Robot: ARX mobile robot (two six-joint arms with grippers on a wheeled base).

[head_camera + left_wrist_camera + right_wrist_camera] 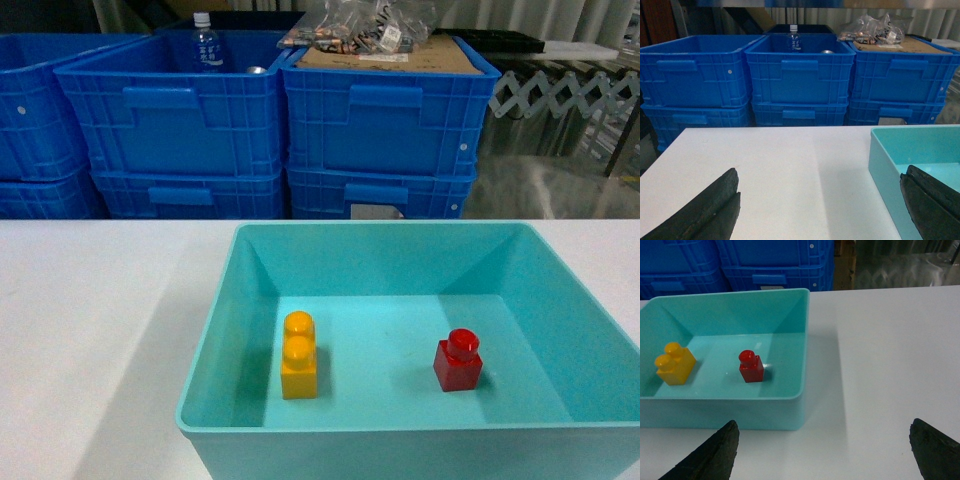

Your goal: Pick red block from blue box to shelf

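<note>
Storeroom/warehouse-type space: stacked blue ribbed crates (270, 120) w/ misc stock, behind white table (90, 330).

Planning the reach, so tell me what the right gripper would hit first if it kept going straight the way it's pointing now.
Probably bare white table, just right of the blue box. The open right gripper points past its corner, so its left finger might clip the near wall; depth is unclear.

Plain turquoise blue box (560, 330) on the white worktop (90, 330) holds a glossy red block (458, 362) and an orange-yellow brick (299, 356); behind stand dark blue ribbed crates (270, 130); gripper fingers (710, 455) black.
</note>
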